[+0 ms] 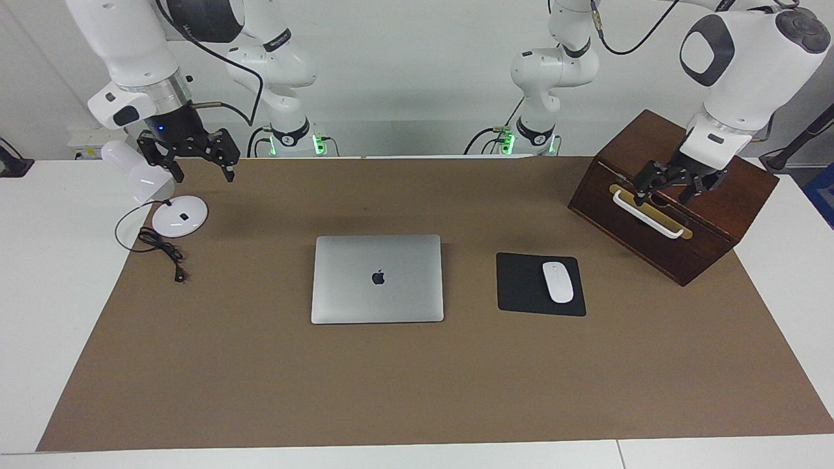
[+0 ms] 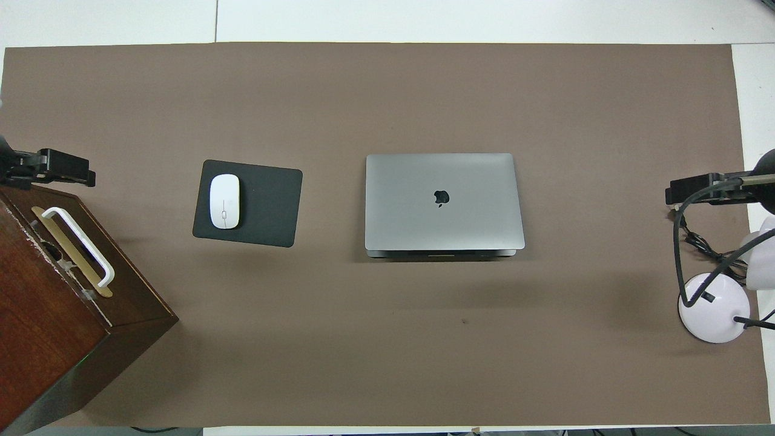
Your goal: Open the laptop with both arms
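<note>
Bright, even light — (soft shadows) sharp

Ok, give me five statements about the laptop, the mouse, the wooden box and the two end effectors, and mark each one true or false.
1. The thin silver-grey laptop lies shut on the brown mat. True.
2. The white mouse sits on the laptop's lid. False: it sits on the black rectangular mouse pad, beside the laptop toward the left arm's end.
3. The left end effector is over the dark brown wooden box, near its white handle. True.
4. The right end effector grips the laptop's edge. False: it is up over the white desk lamp, with its fingers open and empty.
5. The box stands between laptop and mouse pad. False: it stands at the left arm's end.
</note>
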Available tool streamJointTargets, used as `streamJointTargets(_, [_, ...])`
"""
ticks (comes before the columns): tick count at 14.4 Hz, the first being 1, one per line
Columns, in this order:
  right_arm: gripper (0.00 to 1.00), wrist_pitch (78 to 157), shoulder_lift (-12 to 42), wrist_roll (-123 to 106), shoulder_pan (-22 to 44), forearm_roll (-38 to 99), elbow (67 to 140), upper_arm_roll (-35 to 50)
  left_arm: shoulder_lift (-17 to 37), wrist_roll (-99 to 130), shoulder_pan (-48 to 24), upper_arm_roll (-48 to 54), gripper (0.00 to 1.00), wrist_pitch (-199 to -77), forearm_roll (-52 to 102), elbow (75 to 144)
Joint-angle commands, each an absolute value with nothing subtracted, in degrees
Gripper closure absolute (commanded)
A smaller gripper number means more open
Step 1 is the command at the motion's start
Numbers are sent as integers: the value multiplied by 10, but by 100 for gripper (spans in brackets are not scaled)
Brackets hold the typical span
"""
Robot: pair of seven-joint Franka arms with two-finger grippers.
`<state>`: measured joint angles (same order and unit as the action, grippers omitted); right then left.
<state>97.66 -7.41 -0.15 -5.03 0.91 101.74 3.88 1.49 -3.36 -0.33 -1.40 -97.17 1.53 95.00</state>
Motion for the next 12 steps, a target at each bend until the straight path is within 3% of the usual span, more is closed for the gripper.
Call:
streamJointTargets(1, [0,985,-84,-17,-64,12,1027,41,-1,-31,1,-12,0,-985,17,970])
streamJointTargets(12, [0,986,-83,-20,-67,11,1028,41,-4,-33,3,-13,0,-979,15,972])
